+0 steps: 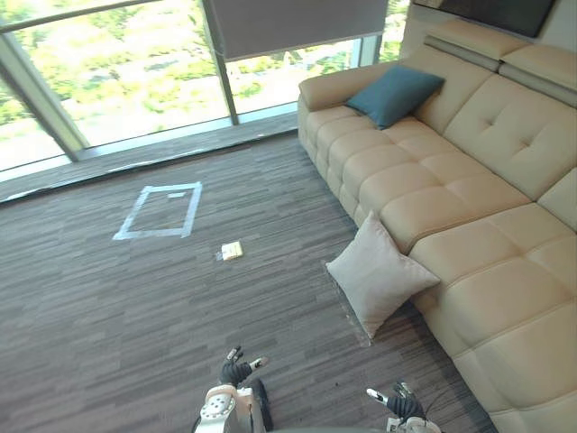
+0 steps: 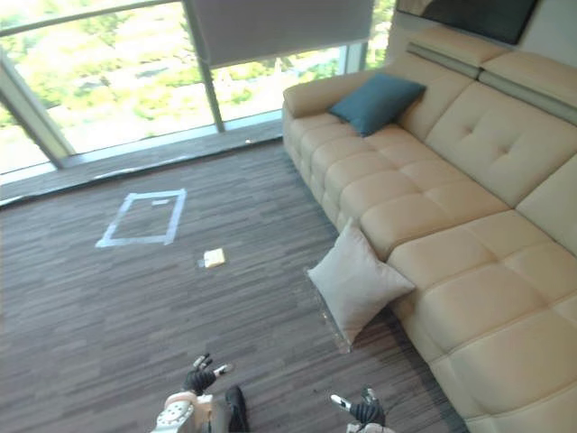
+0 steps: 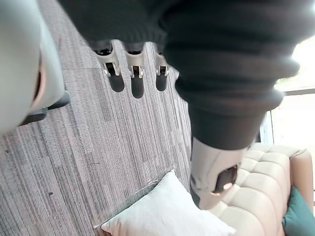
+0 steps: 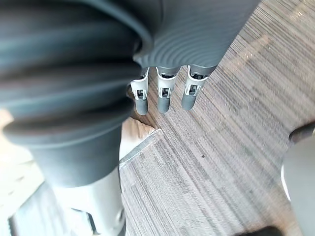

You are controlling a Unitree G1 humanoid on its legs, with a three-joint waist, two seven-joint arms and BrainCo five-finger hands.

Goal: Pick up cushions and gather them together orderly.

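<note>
Floor (image 1: 135, 316): grey striped carpet and the largest surface. One of the two cushions lies on it, so the gathering appears not yet begun.
Sofa (image 1: 469, 180): long cream tufted seat along the robot's right. It carries one cushion at its far end and is the likely place to collect both.
Pale cushion (image 1: 379, 275): on the floor, tilted on edge and leaning against the sofa front. It is the nearer one and still to be picked up.
Teal cushion (image 1: 395, 93): on the far seat, propped in the corner by the armrest, well apart from the pale cushion.
Taped outline (image 1: 153, 234): flat rectangle marked on the floor near the window, the closest thing here to a container. Both cushions lie well apart from it.
Left robot hand (image 1: 236, 370): well above the floor, fingers straight and spread from the thumb, holding nothing.
Right robot hand (image 1: 401, 403): near the sofa's base, fingers likewise straight, holding nothing.
Small yellow object (image 1: 233, 251): on the floor between the outline and the pale cushion; I cannot tell what it is.
</note>
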